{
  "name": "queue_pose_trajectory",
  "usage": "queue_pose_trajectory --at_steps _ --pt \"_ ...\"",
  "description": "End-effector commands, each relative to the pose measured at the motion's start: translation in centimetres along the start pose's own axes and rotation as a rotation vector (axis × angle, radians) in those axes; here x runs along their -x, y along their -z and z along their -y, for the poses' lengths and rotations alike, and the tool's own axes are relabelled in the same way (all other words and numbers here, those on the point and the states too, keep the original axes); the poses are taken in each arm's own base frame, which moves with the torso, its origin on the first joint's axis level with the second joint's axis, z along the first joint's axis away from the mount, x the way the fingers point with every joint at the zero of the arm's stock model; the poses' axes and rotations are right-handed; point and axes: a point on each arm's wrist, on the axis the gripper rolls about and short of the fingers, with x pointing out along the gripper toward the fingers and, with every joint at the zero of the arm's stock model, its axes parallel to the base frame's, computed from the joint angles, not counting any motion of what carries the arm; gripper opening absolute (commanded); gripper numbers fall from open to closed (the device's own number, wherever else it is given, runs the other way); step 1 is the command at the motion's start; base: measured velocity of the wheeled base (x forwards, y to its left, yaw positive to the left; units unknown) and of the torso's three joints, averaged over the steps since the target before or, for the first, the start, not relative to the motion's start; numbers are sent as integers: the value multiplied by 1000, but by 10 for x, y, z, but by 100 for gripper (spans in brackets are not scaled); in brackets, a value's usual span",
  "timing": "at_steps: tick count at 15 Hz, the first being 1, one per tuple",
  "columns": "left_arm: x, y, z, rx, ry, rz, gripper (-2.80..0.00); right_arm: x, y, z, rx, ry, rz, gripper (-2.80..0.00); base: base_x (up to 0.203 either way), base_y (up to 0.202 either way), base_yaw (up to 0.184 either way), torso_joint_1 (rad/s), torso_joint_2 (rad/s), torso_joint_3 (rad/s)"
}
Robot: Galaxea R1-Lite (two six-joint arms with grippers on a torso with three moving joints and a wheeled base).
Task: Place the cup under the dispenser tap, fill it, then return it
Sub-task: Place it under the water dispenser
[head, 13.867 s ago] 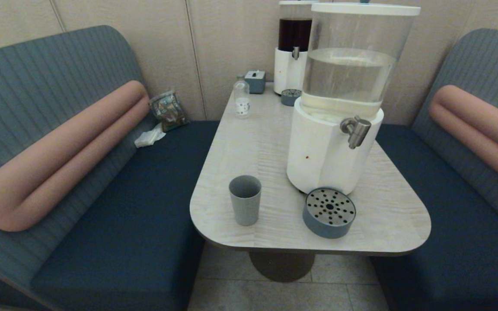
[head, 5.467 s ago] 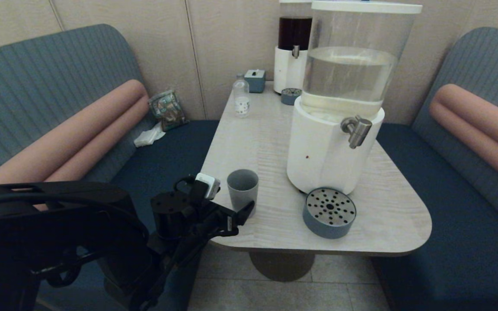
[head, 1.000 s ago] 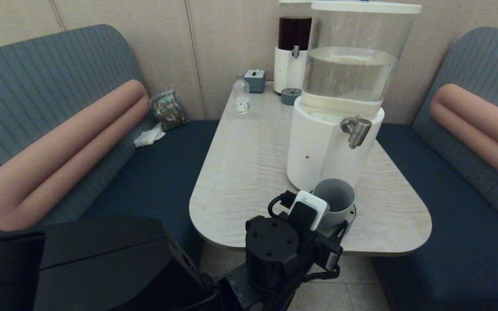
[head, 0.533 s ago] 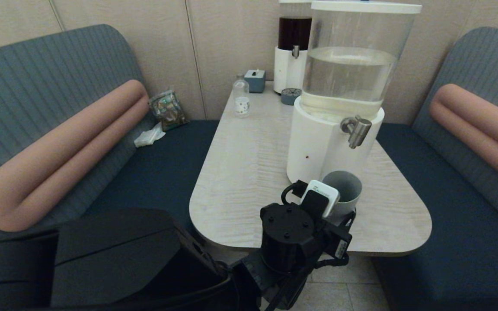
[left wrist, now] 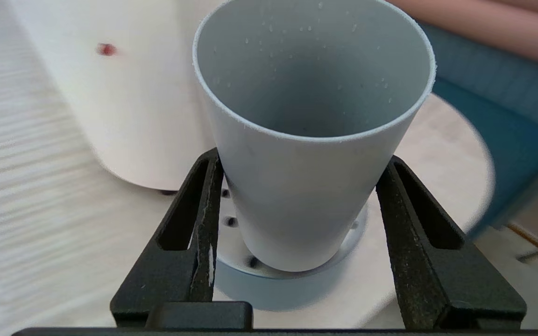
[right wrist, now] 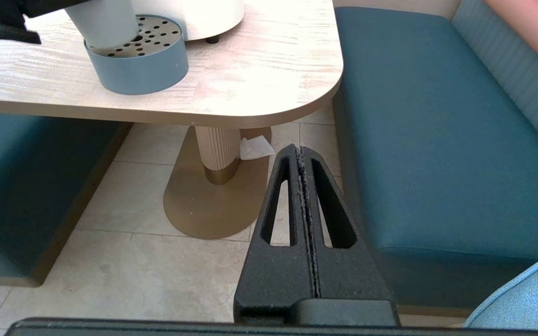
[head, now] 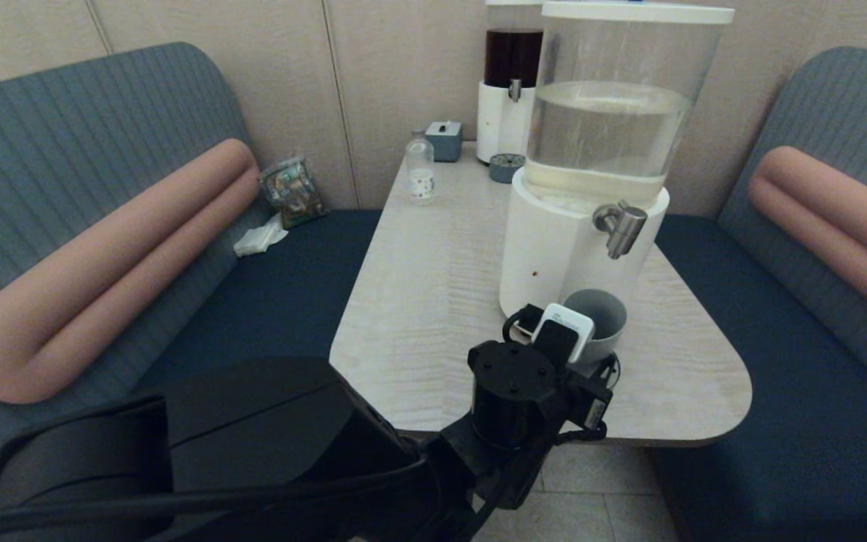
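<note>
Nearest us, below the table edge on the right, our right gripper [right wrist: 302, 154] hangs parked over the floor tiles, its fingers pressed together on nothing; it has no part in this step. On the near right part of the table [head: 418, 301] our left gripper [left wrist: 297, 186] has its two fingers [left wrist: 206, 196] clamped on either side of the cup [left wrist: 306, 154], about half open because the cup's width sets the gap. The grip sits low on the tapered wall, which leaves the rim clear for the stream. The cup is upright, its base on or just above the perforated top of the drip tray [right wrist: 136, 58]; we cannot tell whether it is touching. Inside we see only small droplets and no standing liquid, so we judge filling not yet begun. The tray stands just in front of the white base of the dispenser [head: 576, 256], presumably to catch spills. The tap [head: 620, 226] juts out above, and in the head view the cup mouth lies a little left of the spout, so we judge it may need a small move right before dispensing. Far back stand a small bottle [head: 420, 167] and the dark-liquid dispenser [head: 510, 83], both well apart from the work.
</note>
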Motion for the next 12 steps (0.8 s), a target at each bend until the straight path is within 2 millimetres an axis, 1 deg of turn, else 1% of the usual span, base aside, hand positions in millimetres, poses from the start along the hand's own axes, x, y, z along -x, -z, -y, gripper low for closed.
queue_pose_trajectory --at_steps 1,4,9,12 --pt "-3 2 -4 -3 -13 4 -280 0 0 0 0 0 -2 -280 0 0 0 0 0 0" --pt "-5 3 -10 -21 -27 3 -280 0 0 0 0 0 -2 -280 0 0 0 0 0 0" --pt "-11 15 -7 -26 -24 -13 -280 0 0 0 0 0 -2 -280 0 0 0 0 0 0" --pt "-13 9 -7 -29 -26 7 -280 0 0 0 0 0 -2 -280 0 0 0 0 0 0"
